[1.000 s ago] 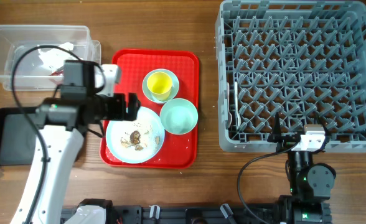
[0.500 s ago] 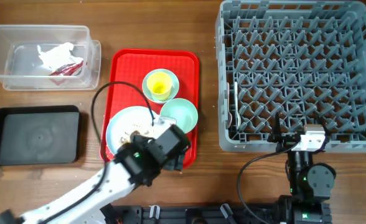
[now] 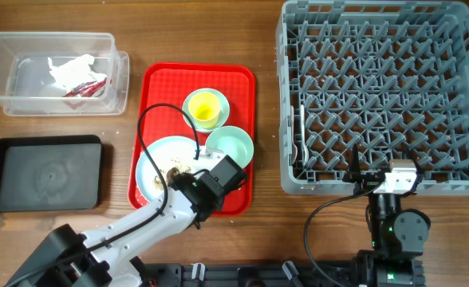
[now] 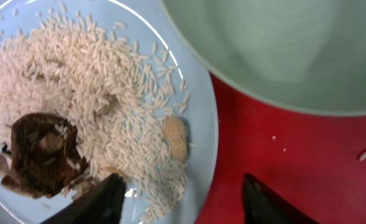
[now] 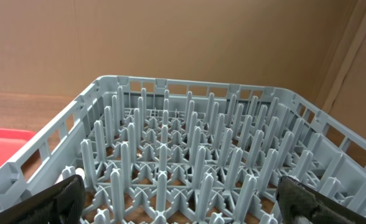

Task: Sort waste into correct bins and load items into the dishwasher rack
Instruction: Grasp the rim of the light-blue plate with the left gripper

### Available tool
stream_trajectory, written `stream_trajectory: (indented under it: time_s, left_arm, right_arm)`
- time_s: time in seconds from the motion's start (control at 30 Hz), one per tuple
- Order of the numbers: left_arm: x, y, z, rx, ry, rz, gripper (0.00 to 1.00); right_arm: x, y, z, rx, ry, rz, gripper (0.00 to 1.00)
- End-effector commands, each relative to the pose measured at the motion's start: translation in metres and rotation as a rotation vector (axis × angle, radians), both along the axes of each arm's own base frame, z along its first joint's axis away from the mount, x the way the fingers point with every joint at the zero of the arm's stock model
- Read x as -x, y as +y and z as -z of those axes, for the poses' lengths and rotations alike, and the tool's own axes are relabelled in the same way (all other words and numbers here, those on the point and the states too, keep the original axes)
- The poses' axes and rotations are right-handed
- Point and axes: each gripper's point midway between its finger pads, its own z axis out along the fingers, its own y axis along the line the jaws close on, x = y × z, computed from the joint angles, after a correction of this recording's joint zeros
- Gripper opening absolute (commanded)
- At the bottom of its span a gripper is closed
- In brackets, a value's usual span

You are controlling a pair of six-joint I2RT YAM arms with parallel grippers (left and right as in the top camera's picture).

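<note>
The pale blue plate (image 3: 153,179) lies on the red serving tray (image 3: 159,84) and holds pale rice crumbs (image 4: 77,81) and brown scraps (image 4: 37,149). My left gripper (image 3: 218,177) is open and empty, low over the plate's right rim (image 4: 206,118), one finger over the crumbs and one over the tray. The mint-green bowl (image 3: 230,147) sits just beyond it. The yellow cup (image 3: 204,105) stands in the small pale blue bowl (image 3: 220,112). My right gripper (image 5: 183,199) is open and empty at the near edge of the grey rack (image 3: 378,88).
The clear tub (image 3: 27,48) at the back left holds the white napkin (image 3: 68,68) and the red wrapper (image 3: 84,88). The black tray (image 3: 47,171) lies in front of it. A pale utensil (image 3: 298,139) stands at the rack's left side.
My left arm has swung from beside the clear tub round to the table's front and now reaches the plate's right edge. The right arm has not moved.
</note>
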Motion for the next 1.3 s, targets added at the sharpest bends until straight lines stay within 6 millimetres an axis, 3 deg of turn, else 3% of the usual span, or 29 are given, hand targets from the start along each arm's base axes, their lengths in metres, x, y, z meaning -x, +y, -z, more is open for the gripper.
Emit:
stream_trajectory:
  time_s: [0.0, 0.33, 0.57, 0.73, 0.83, 0.97, 1.27]
  left_arm:
    - [-0.004, 0.012, 0.005, -0.017, 0.005, -0.026, 0.57]
    - [-0.005, 0.018, 0.015, 0.008, 0.068, -0.052, 0.35]
    - [-0.004, 0.017, 0.022, 0.001, 0.087, -0.051, 0.30]
    - [-0.002, 0.017, 0.028, -0.009, 0.102, -0.051, 0.18]
    - [-0.003, 0.017, 0.028, -0.008, 0.099, -0.050, 0.04]
    - [-0.006, 0.018, 0.025, -0.023, 0.091, -0.029, 0.04]
    - [-0.028, 0.009, -0.007, -0.068, 0.042, 0.037, 0.04]
  right_arm:
    - [0.000, -0.004, -0.002, 0.010, -0.008, 0.022, 1.00]
    - [0.001, -0.004, -0.002, 0.010, -0.008, 0.022, 1.00]
    - [0.000, -0.004, -0.002, 0.011, -0.008, 0.022, 1.00]
    - [0.000, -0.004, -0.002, 0.011, -0.008, 0.022, 1.00]
    - [0.000, -0.004, -0.002, 0.010, -0.008, 0.022, 1.00]
    - [0.001, -0.004, -0.002, 0.010, -0.008, 0.022, 1.00]
    - [0.000, -0.004, -0.002, 0.011, -0.008, 0.022, 1.00]
